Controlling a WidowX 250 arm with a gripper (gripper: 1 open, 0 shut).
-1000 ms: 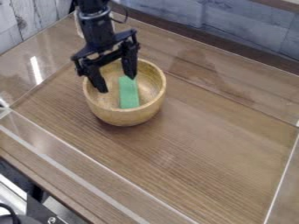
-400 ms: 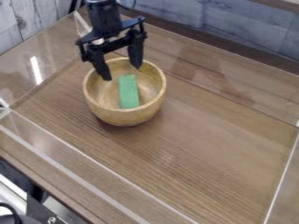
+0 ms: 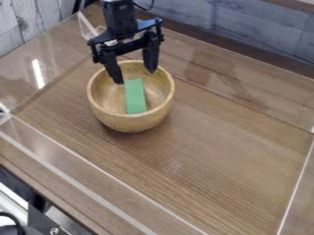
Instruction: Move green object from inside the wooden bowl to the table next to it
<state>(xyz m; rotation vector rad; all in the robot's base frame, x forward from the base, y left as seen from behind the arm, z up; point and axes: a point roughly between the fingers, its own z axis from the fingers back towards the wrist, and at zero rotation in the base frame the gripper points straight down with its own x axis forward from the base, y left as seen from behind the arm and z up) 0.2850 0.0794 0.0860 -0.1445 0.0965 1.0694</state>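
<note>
Tool (image 3: 128,61) rose off wooden bowl (image 3: 157,114), jaws spread, empty; green object (image 3: 134,95) looks light, stiff: pinch long sides.

You're getting even, fairly bright light from above, and the glossy counter (image 3: 208,147) is throwing pale glare across its far left corner. The clear plastic walls (image 3: 31,60) are catching milky reflections there. A soft shadow is sitting inside the wooden bowl (image 3: 130,99). The picture is looking small and grainy, with fine edges smearing slightly.
</note>
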